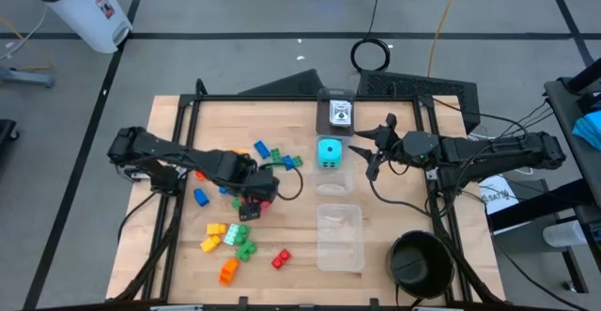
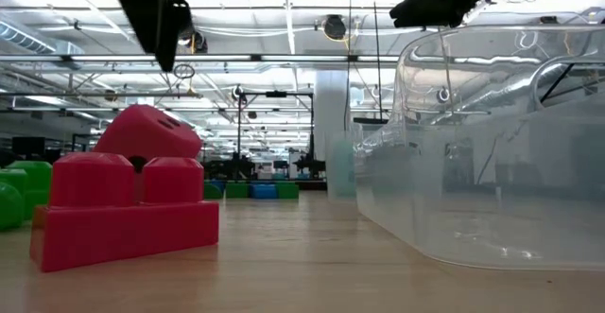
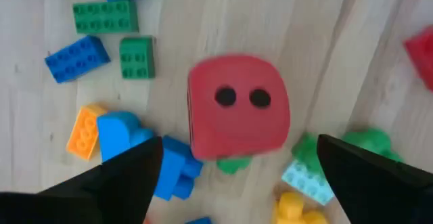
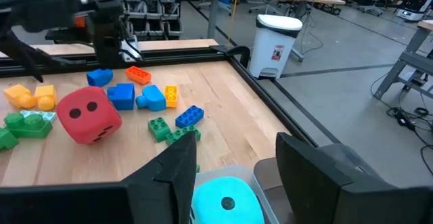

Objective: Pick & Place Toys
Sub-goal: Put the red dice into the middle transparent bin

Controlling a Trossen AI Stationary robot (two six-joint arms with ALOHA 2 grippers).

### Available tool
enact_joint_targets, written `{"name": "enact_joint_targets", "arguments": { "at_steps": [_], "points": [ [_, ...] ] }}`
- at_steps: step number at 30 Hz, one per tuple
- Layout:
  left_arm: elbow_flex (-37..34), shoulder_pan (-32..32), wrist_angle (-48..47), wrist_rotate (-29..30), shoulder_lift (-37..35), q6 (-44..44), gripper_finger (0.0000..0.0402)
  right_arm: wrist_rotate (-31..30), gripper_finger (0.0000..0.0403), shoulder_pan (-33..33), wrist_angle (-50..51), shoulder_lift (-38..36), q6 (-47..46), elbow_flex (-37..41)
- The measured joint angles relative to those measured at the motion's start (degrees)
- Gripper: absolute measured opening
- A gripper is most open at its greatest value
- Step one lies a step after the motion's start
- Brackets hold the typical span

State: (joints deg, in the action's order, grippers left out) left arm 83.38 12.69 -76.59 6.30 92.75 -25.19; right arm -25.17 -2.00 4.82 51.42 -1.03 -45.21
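Now the left gripper (image 1: 255,196) hangs over the red die (image 3: 237,105), fingers spread wide, one to each side of it and neither touching, so this reads as the line-up before a grab. That die sits on the table (image 1: 394,255) left of centre, among the loose bricks (image 1: 230,241), which run from there toward the near left corner; a blue brick (image 3: 172,166) and a green one (image 3: 233,162) lie right against it. Its two-pip face looks up at the wrist camera, and the cube sits a little askew to the gripper line. Being a cube, it has no long axis to speak of, so any pair of opposite faces will do. My guess for the next move: come straight down, keep the fingertips clear of those neighbours, and close on two flat sides, not the corners.

Over on the right, the right gripper (image 1: 374,151) hovers toward the far edge, just beside the cyan die (image 1: 329,151), its fingers apart and holding nothing. The cyan die rests in a clear box (image 1: 331,165) near the far middle, one pip up. A second clear box (image 1: 340,238) lies nearer, with a black bowl (image 1: 420,262) by the near right corner. Most bricks are not yet picked, so plenty of work remains.
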Motion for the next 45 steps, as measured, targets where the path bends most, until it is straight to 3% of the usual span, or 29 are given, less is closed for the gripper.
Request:
{"name": "enact_joint_targets", "arguments": {
  "at_steps": [7,13,19,24,34,45],
  "points": [
    [-10.42,1.31,0.33,0.52,-2.69,-5.94,0.035,0.52,0.0171,0.0,0.0,0.0,0.03,0.0],
    [-19.0,1.31,11.04,0.05,-3.57,-2.85,0.0342,3.07,0.0171,0.0,-0.16,0.0,0.16,0.0],
    [-19.97,1.31,23.91,0.11,-3.63,8.87,0.0334,3.02,0.0171,0.02,-0.2,0.0,-0.07,0.0],
    [-19.97,1.07,29.34,1.2,-3.63,14.75,0.0332,2.99,0.0171,0.02,-0.22,0.0,-0.23,0.0],
    [-19.97,1.01,34.87,1.36,-3.63,14.84,0.0318,2.97,0.0171,0.02,-0.22,0.0,-0.23,0.0],
    [-19.21,1.26,34.49,-0.64,-3.62,13.43,0.0315,2.91,0.0171,0.02,-0.22,0.0,-0.25,0.02]
  ]
}}
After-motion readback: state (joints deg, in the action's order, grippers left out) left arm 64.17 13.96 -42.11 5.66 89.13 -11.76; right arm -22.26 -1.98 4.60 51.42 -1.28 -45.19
